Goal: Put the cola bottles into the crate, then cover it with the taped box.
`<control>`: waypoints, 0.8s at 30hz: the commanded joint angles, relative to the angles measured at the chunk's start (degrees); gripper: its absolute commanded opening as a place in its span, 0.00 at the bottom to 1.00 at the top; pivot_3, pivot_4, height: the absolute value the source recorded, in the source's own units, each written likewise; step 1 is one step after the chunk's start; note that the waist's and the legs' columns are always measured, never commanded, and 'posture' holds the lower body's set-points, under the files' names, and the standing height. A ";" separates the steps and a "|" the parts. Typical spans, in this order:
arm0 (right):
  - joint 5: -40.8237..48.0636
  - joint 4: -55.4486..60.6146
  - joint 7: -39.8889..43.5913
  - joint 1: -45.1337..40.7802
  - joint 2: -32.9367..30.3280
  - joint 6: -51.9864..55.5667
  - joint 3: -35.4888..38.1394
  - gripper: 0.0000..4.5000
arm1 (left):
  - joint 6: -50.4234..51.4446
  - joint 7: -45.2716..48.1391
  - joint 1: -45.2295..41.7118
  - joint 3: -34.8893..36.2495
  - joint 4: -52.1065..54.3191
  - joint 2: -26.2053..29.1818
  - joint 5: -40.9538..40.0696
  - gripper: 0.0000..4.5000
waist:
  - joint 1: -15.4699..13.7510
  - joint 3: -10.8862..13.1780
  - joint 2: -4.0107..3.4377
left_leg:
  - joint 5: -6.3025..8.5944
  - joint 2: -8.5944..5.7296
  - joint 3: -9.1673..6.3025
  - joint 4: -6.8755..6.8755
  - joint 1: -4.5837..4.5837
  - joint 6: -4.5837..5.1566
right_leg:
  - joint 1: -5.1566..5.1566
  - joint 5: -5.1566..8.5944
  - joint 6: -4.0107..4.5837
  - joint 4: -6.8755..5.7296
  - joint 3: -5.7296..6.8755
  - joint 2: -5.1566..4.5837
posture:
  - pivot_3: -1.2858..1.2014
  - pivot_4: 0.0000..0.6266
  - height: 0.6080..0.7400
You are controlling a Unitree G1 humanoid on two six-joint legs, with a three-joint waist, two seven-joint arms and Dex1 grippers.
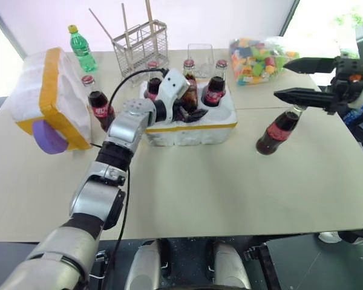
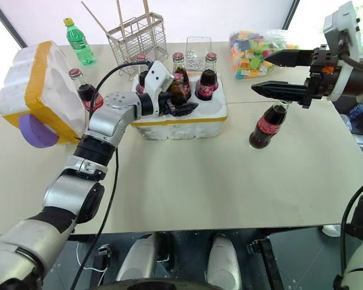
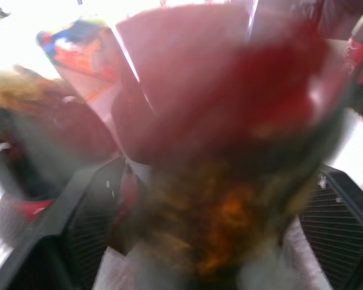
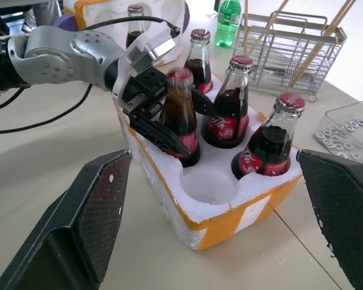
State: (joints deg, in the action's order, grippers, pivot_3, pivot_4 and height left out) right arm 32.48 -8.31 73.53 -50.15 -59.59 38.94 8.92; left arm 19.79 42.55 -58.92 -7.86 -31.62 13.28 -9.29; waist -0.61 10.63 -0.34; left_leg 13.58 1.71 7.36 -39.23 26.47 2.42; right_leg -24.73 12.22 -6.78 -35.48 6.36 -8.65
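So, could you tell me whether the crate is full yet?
Not yet: the crate holds four bottles, two holes gape empty.

My left gripper [image 4: 169,118] reaches forward, fingers spread apart. My right gripper [image 2: 272,74] raised at right, pointing left, fingers wide apart.
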 commanded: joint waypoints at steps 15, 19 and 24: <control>0.14 -0.85 1.28 0.06 -0.06 -2.28 1.20 1.00 | 42.01 -17.67 34.06 27.46 69.16 18.25 -11.56 0.99 | 0.81 -0.02 0.02 | 0.00 0.05 -0.18 0.01 -0.15 -0.01 | 0.19 0.00 0.00 0.01 -0.01 0.02 | 0.52 0.24 0.97; 0.00 -1.10 2.40 -0.71 0.47 -2.65 0.13 1.00 | 39.43 -26.70 36.13 28.83 64.96 15.62 -6.55 0.99 | -0.12 -0.04 0.03 | 0.00 0.03 -0.19 0.01 -0.15 -0.01 | 0.19 0.00 0.01 0.02 -0.01 0.04 | 0.52 0.24 0.97; -0.58 -2.57 2.29 -3.04 1.72 -3.15 -1.05 1.00 | 28.84 -29.11 34.13 25.76 53.08 14.49 -2.89 0.99 | -0.14 -0.06 0.07 | 0.00 0.02 -0.04 0.00 -0.15 -0.02 | 0.19 0.00 0.02 0.03 0.00 0.03 | 0.52 0.24 0.97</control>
State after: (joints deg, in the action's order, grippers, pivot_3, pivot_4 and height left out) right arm 32.10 -10.74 75.74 -51.24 -57.37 36.60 7.03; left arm 52.19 14.26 -23.94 18.51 23.08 27.79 -13.69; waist -0.75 10.58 -0.27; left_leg 13.59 1.72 7.34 -39.23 26.32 2.41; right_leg -24.54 12.22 -6.76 -35.46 6.35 -8.63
